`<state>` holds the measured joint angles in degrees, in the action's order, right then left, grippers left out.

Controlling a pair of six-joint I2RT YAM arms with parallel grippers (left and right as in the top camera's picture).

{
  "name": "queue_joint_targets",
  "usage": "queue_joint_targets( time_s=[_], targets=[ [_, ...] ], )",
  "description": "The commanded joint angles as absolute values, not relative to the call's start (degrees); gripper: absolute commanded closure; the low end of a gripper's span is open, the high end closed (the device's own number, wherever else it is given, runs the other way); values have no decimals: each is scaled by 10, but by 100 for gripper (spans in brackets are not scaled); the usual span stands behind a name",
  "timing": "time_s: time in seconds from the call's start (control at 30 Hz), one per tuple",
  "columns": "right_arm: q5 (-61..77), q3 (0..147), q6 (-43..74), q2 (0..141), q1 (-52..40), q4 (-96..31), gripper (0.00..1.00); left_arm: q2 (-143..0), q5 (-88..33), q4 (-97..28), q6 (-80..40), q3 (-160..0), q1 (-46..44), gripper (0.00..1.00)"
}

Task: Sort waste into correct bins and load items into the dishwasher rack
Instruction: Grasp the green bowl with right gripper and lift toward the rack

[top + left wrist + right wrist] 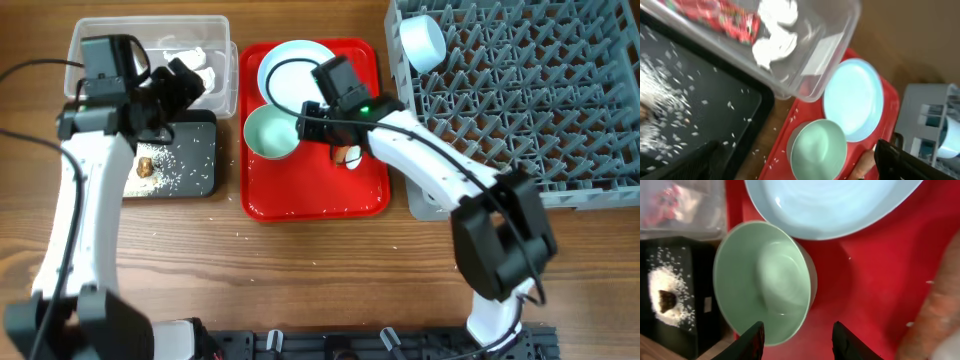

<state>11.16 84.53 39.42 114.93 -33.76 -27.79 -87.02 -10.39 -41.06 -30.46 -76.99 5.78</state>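
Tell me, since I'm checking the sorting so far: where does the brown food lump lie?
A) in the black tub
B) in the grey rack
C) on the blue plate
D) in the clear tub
A: the brown lump sits amid white rice in the black tub.

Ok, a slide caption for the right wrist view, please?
Right pincer straddling the rim of the green bowl on the red tray, beside the blue plate.
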Motion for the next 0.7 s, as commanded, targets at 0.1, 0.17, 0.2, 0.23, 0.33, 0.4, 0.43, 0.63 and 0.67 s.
queue_joint_targets(
  time_s=[0.1,0.17,0.2,0.23,0.33,0.4,0.43,0.63,0.67],
  targets=[
    [119,837,421,1194,-349,-263,58,-815,-74,-414,-246,-773,60,0],
    [117,837,422,1200,-349,-259,60,-816,-74,-418,-246,-773,60,0],
    [117,837,423,1206,-349,-256,63,-816,-74,-422,-246,-773,60,0],
    [118,837,429,1212,-349,-255,66,-816,-74,-426,-246,-773,60,0],
    [120,837,437,1215,-349,-246,78,-816,-74,-436,-246,-773,60,0],
    [119,837,438,1215,-349,-242,82,-816,-74,-436,-246,-773,60,0],
    [117,837,440,1217,-349,-242,82,-816,-74,-436,-246,-773,60,0],
    [122,838,441,1224,-348,-240,96,-816,-74,-436,-246,-773,60,0],
    [126,841,438,1223,-348,-248,96,-816,-74,-436,-246,-773,60,0]
  ],
)
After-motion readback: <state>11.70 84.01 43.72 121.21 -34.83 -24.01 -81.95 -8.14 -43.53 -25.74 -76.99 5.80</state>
